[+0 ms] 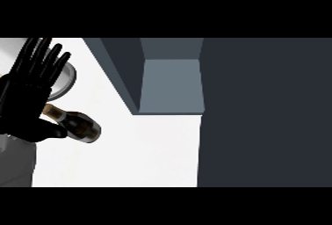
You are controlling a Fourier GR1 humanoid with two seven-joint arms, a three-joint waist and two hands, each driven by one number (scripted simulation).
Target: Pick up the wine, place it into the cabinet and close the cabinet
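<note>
The wine bottle (80, 125) stands upright on the white counter (149, 149) at the left, dark glass with a tan neck pointing up. My left hand (26, 101) stands at the left edge, fingers straight and pointing up, open, covering part of the bottle's neck; its thumb lies beside the bottle. The dark grey cabinet (259, 110) fills the right side, and its open compartment (172, 83) shows a lighter grey inside at the top middle. My right hand is out of sight.
A round grey plate (66, 78) sits behind my left hand's fingers at the upper left. White counter stretches between the bottle and the cabinet's tall dark front.
</note>
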